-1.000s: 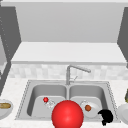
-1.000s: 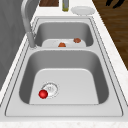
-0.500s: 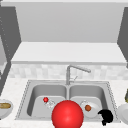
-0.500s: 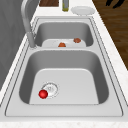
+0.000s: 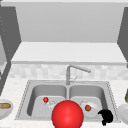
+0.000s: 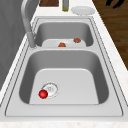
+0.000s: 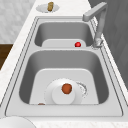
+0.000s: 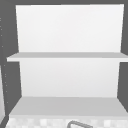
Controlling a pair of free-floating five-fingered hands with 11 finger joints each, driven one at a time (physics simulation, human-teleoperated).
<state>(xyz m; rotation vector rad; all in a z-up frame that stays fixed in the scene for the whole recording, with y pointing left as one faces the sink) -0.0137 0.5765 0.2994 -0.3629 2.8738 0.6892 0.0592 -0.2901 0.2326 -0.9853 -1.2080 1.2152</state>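
Off the front right corner of the sink (image 5: 111, 100) I see one black hand (image 5: 106, 116), and it is the right hand, held over the floor in front of the counter. Its fingers look curled toward the palm (I can see nothing inside them), so I read it as closed on nothing. In the left side view dark fingers (image 6: 113, 3) show at the top right, beyond the far end of the sink, over the brown floor.

Nearest to this hand is a white plate (image 7: 56, 96) on the counter right of the sink; a second white plate lies on the bottom of the right basin, and a brown round piece of food (image 7: 66, 88) sits on it. The hand is well away from the plate in the basin. A second brown piece (image 6: 77, 40) lies in the same basin.

A small red ball (image 6: 43, 94) rests in the left basin, touching the drain (image 6: 51, 88). The faucet (image 5: 72, 70) stands behind the divider of the sink. A big red sphere (image 5: 67, 115) covers the middle of the front rim. Right of the sink stands the first white plate (image 6: 83, 10) with a bottle (image 6: 65, 5) near it; left of the sink is a dish (image 7: 42, 8) with a tan thing (image 7: 50, 6) on it.
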